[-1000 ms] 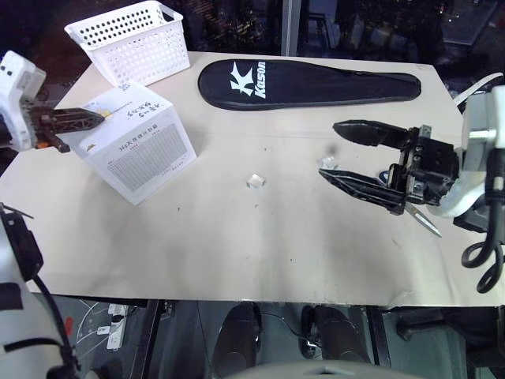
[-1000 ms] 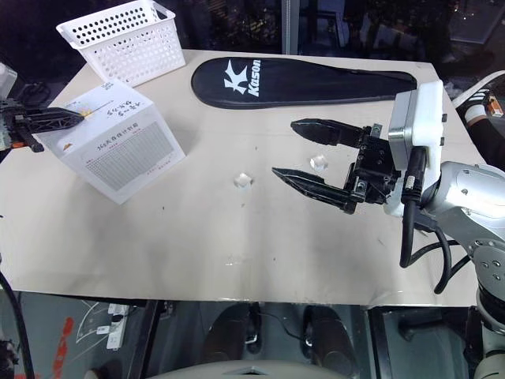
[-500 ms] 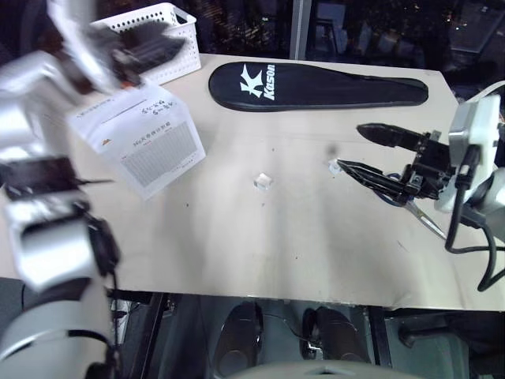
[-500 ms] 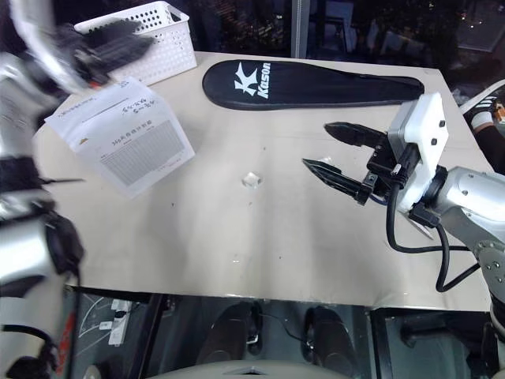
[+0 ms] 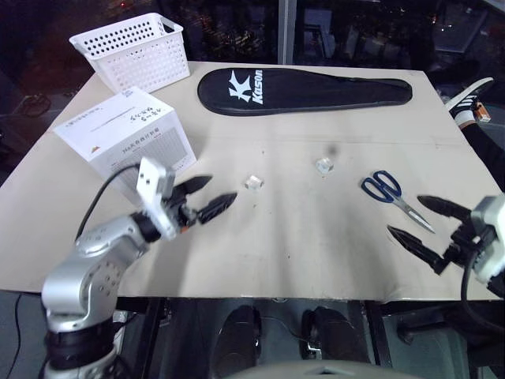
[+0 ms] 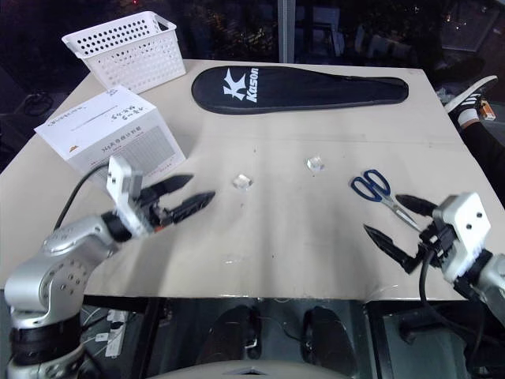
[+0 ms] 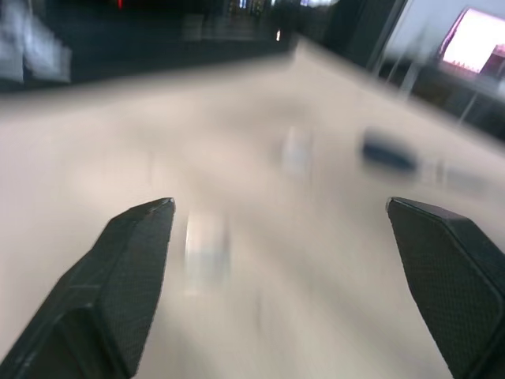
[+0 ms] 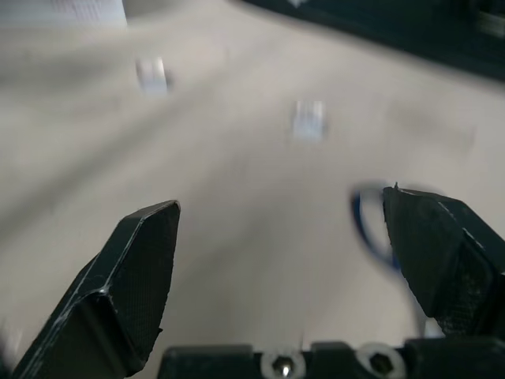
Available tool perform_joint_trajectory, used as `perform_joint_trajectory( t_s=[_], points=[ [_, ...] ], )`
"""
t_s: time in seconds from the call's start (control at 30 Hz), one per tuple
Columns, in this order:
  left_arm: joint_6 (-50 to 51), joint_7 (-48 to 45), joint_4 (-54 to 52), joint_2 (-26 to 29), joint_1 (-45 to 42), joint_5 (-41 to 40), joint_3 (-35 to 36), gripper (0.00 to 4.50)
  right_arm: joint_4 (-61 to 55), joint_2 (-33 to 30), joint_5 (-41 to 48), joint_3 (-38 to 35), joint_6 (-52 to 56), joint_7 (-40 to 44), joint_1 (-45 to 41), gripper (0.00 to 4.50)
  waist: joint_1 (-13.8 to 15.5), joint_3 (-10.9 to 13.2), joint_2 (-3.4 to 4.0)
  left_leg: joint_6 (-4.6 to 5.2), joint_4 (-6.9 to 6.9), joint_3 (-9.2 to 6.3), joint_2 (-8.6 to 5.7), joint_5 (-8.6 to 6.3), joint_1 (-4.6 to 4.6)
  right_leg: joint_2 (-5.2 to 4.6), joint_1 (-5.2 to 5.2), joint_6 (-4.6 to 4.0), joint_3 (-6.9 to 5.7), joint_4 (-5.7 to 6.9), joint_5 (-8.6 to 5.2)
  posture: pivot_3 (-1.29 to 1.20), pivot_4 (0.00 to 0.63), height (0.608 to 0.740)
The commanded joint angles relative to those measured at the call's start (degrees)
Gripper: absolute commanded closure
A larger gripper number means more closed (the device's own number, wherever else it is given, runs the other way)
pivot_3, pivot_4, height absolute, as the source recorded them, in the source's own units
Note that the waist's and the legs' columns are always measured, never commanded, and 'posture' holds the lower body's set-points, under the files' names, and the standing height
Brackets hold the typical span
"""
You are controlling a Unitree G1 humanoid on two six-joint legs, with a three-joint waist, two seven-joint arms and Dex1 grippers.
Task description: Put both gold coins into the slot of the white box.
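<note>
A white perforated basket point(image 5: 134, 49) stands at the far left corner of the pale surface point(image 5: 284, 253), with the white box point(image 5: 126, 142) just in front of it, tilted on the tabletop and touched by neither arm; its slot cannot be made out. Near the front edge on that side, the left claw point(image 5: 207, 197) hovers low over the surface with its two black fingers spread and nothing between them, pointing toward the middle. Just beyond its tips lies one of the clear cubes point(image 5: 254, 182), a small pale piece on bare tabletop; the second cube point(image 5: 323, 165) rests further right, apart from the first. A long black racket case point(image 5: 304, 87) stretches across the far side. Blue-handled scissors point(image 5: 387, 191) lie right of the second cube. At the front right edge, the right claw point(image 5: 426, 225) hangs spread wide and empty, close to the scissors' blade tips.
</note>
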Motion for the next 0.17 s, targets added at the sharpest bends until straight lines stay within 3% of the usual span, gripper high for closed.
perform_joint_trajectory(
  t_s=[0.03,0.17],
  points=[
    [-4.3,-1.0,-1.1,1.9,3.8,0.4,2.8,0.06,-0.3,1.6,-1.3,-5.7,-3.9,2.6,4.5,0.0,0.2,-0.1,0.13,0.0,-0.02,-0.02,-0.01,-0.01,0.01,-0.08,0.06,0.0,-0.03,-0.08,0.0,0.0,0.15,0.74],
    [-6.8,-1.5,-0.6,2.6,5.8,0.9,1.9,0.06,0.5,3.5,-3.4,-6.5,-6.1,3.0,7.2,0.0,0.3,-0.1,0.16,0.01,-0.16,-0.05,-0.04,-0.02,-0.08,-0.17,0.02,0.0,-0.09,-0.28,0.0,0.0,0.15,0.74]
  ],
)
